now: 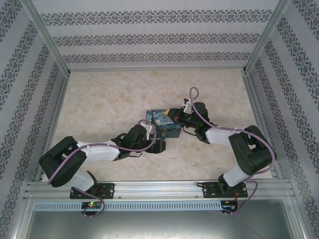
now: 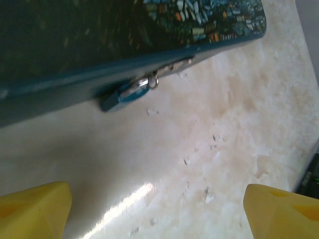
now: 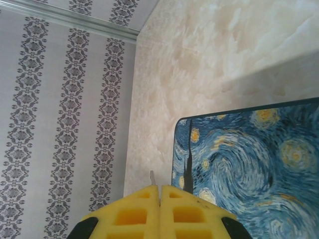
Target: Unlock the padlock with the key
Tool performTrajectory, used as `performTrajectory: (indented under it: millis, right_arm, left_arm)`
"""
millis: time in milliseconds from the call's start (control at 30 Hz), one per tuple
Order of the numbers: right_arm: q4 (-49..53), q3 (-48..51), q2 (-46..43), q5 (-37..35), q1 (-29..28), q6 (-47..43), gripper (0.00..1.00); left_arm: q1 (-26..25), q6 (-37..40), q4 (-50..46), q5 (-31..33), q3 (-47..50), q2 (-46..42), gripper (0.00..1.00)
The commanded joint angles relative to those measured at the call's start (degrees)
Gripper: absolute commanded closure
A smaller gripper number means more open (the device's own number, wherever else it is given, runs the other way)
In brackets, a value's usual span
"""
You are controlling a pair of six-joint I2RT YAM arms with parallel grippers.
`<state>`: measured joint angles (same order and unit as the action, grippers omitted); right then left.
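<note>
Closed tin box (image 1: pixel 162 125) with a swirling blue painted lid, resting on the marbled tabletop (image 1: pixel 99 104); the lid is down, so we cannot see its contents. The blue padlock (image 2: pixel 127 94) hangs from the metal hasp (image 2: pixel 174 64) on the box's side wall, its body just above the tabletop. The left fingers (image 2: pixel 35 209) stand spread wide, released, facing the padlock and apart from it. The right fingers (image 3: pixel 134 214) are clenched beside the lid's edge, pinching the key (image 3: pixel 151 178), of which we see a thin metal tip.
</note>
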<state>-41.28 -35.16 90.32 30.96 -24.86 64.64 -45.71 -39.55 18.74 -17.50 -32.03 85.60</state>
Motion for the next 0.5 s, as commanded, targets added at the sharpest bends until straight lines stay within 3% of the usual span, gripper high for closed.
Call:
performTrajectory:
  millis: [0, 467]
  right_arm:
    - [-0.27, 0.62, 0.88, -0.04, 0.34, -1.16, 1.00]
    - [-1.26, -2.26, 6.38, 0.31, 1.34, 0.25, 1.00]
  left_arm:
    - [-0.70, 5.18, 4.45, 2.59, -2.77, 2.52, 0.11]
    - [-0.43, 13.08, 5.31, 8.59, -8.78, 10.69, 0.12]
